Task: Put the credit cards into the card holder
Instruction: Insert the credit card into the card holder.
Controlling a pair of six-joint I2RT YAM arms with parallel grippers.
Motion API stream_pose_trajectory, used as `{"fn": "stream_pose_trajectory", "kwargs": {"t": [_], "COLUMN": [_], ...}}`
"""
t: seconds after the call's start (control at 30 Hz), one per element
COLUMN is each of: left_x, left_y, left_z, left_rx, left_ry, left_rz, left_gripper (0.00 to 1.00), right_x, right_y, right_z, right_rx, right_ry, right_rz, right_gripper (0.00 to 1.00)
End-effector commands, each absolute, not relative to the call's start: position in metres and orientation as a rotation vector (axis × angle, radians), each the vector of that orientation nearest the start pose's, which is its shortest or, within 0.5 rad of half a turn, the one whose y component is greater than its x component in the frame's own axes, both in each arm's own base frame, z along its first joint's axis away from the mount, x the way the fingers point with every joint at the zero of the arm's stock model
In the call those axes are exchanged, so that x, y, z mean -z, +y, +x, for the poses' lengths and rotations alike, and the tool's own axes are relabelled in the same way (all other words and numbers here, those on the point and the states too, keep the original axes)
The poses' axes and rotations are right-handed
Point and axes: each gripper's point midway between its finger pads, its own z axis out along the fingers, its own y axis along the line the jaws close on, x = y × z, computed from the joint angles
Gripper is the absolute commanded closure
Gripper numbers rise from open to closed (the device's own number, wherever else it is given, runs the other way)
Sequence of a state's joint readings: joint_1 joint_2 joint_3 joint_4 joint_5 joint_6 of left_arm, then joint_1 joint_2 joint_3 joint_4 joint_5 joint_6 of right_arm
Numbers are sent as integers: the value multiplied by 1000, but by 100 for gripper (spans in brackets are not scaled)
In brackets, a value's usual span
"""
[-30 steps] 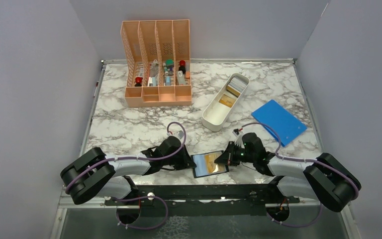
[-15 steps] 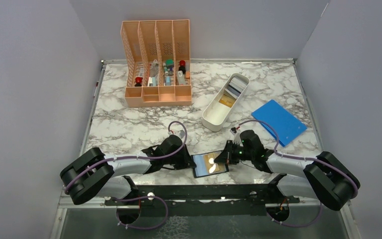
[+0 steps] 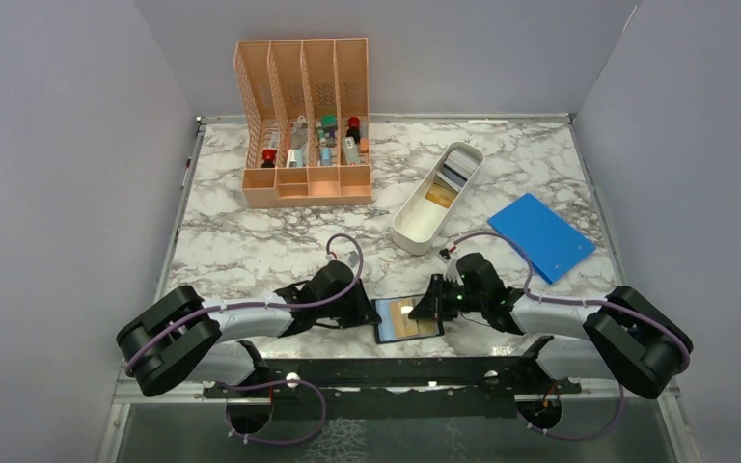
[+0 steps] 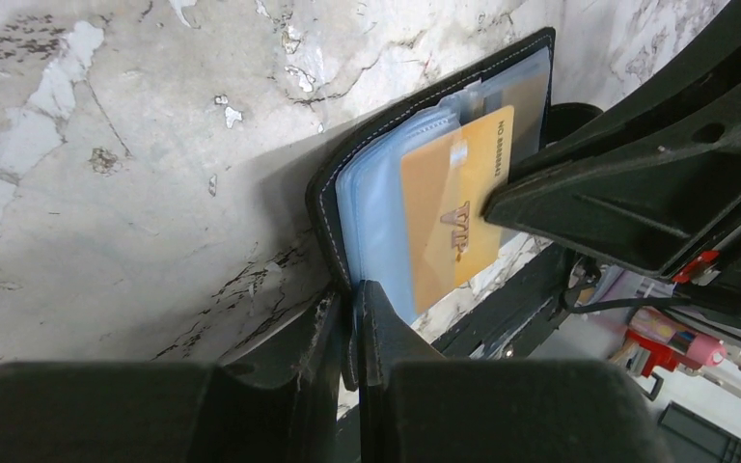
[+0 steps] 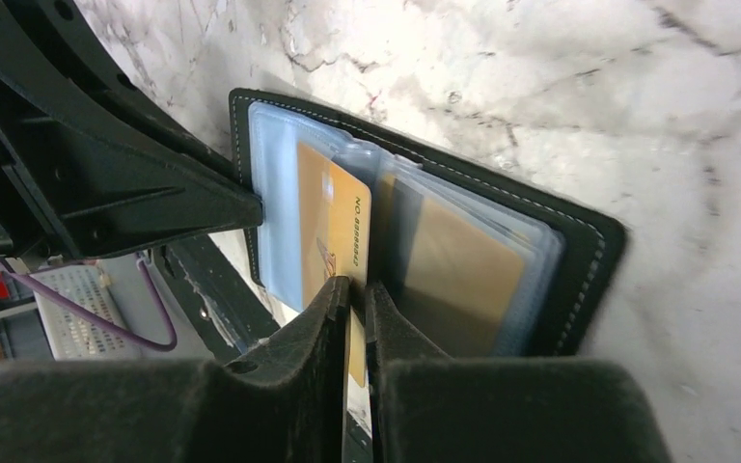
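The right hand (image 5: 355, 289) is closed on a gold card (image 5: 333, 217), printed "VIP" and "NO" with a number starting in 8s. The card is partly tucked among the clear sleeves (image 5: 275, 212) of the open black card holder (image 5: 584, 253). The card holder's opposite edge is pinched by the left hand (image 4: 355, 301), at the tabletop's (image 3: 251, 251) near edge.

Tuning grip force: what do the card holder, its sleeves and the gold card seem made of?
Card holder: black leather or imitation, matte, white stitched edge. Sleeves: clear, bluish soft plastic, glossy, see-through. Gold card: likely stiff plastic, satin sheen, printed number.
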State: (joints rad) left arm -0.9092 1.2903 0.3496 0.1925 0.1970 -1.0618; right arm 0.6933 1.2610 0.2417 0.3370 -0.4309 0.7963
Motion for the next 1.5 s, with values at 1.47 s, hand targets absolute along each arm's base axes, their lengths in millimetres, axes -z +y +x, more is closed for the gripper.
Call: {"fn": "stream_pose_trajectory", "kwargs": {"t": [1.47], "left_x": [-54], "left_y": [-296], "left_z": [131], "left_rx": [1241], "left_ry": [2533], "left_rz": [-37], "left_gripper": [84], "right_x": [-34], "right_y": [279], "right_z": [132], "right_rx": [-1341], "right_ry": [2490], "right_rz": [-159], "right_gripper": [70]}}
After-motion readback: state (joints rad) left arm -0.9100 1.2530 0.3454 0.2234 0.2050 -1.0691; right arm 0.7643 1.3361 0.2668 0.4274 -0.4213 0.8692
